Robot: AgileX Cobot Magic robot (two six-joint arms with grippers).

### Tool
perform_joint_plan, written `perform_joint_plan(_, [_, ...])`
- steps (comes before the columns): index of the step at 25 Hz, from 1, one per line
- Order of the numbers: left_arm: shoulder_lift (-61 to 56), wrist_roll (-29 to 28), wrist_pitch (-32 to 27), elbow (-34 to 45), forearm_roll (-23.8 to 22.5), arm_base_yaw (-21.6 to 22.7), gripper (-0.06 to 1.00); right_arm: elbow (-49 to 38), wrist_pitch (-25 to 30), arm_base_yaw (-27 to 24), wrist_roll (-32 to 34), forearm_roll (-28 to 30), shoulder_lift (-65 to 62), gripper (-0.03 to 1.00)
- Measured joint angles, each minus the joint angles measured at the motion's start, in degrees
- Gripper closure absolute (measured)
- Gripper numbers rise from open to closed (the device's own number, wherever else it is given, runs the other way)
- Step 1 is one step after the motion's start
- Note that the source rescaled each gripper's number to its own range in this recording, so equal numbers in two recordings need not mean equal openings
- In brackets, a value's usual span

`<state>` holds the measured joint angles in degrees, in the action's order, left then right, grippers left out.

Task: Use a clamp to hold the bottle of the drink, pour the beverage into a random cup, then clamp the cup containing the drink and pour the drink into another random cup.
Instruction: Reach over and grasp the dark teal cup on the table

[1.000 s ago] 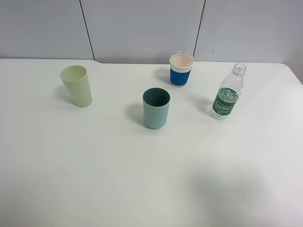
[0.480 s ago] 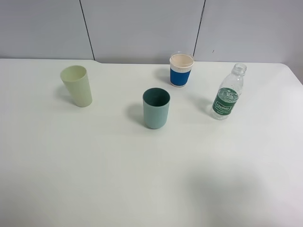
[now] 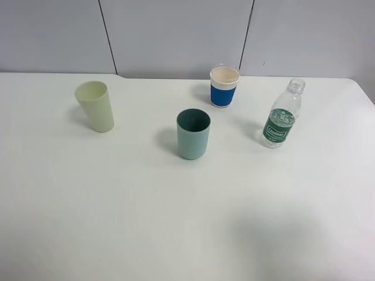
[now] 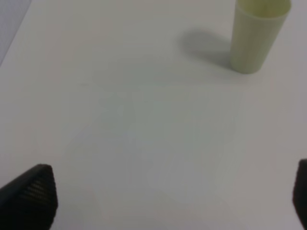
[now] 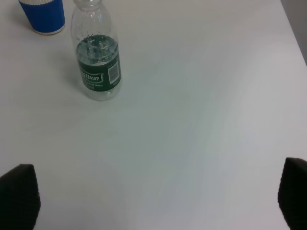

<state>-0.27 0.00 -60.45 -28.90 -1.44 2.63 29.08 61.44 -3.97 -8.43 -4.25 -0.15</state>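
Note:
A clear plastic bottle [image 3: 282,116] with a green label and no cap stands upright at the right of the white table [image 3: 117,205]; it also shows in the right wrist view [image 5: 97,62]. A teal cup [image 3: 193,133] stands mid-table. A blue paper cup with a white rim [image 3: 225,86] stands behind it, and its base shows in the right wrist view [image 5: 43,15]. A pale green cup [image 3: 95,106] stands at the left and also shows in the left wrist view [image 4: 259,33]. My left gripper [image 4: 168,196] and right gripper [image 5: 156,194] are open and empty, away from every object. Neither arm shows in the exterior view.
The table's far edge meets a grey panelled wall [image 3: 176,35]. The table's right edge [image 5: 295,33] runs well beyond the bottle.

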Motion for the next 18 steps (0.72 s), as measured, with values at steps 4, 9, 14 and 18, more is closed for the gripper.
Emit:
perform_joint_plan(4, [0.0,0.0,0.0,0.0,0.0,0.0,-0.06,0.0,0.0,0.0,0.0,0.0,0.0,-0.03])
perform_joint_plan(9, [0.0,0.0,0.0,0.0,0.0,0.0,-0.06,0.0,0.0,0.0,0.0,0.0,0.0,-0.03])
perform_joint_plan(14, [0.0,0.0,0.0,0.0,0.0,0.0,-0.06,0.0,0.0,0.0,0.0,0.0,0.0,-0.02])
perform_joint_plan(18, [0.0,0.0,0.0,0.0,0.0,0.0,-0.06,0.0,0.0,0.0,0.0,0.0,0.0,-0.02])
